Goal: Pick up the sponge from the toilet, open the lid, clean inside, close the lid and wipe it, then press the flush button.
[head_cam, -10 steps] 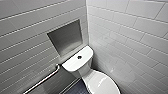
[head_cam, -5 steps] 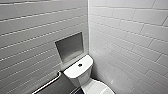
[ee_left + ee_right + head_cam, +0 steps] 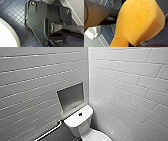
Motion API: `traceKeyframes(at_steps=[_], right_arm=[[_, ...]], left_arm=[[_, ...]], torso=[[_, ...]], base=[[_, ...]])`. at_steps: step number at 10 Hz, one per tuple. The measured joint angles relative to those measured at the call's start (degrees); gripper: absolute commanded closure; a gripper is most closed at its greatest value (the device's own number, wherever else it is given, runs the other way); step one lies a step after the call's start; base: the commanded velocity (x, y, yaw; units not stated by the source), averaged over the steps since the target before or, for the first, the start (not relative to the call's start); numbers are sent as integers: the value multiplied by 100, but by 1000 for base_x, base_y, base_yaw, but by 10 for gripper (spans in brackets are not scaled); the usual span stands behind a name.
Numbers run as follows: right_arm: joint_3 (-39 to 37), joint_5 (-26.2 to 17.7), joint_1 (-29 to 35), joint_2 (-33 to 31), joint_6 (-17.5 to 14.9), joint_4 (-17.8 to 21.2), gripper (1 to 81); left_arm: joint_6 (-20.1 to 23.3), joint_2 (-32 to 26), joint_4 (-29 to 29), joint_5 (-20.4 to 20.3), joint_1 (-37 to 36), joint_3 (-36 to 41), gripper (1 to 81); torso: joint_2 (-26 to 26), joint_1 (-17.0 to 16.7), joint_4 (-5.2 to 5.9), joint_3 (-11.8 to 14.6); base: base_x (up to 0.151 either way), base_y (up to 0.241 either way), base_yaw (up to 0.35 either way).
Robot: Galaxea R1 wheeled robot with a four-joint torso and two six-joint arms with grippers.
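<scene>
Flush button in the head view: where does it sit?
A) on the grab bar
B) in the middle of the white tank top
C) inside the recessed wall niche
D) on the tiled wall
B: the small dark flush button lies in the centre of the white tank top, below the wall niche.

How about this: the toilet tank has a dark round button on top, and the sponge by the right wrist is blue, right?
Only the colour is wrong: the sponge is orange, as the right wrist view shows. The toilet tank does have a dark round flush button on top.
</scene>
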Motion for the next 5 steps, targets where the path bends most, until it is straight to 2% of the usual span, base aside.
traceKeyframes(at_steps=[2, 5], right_arm=[[-106, -6, -5, 110, -2, 0, 811], [-285, -28, -77, 189, -5, 0, 811]], left_arm=[[37, 597, 83, -315, 213, -867, 811], [166, 1373, 135, -594, 577, -1949, 811]], torso=[[0, 0, 0, 61], [-2, -4, 0, 599]], base=[[0, 0, 0], [0, 0, 0]])
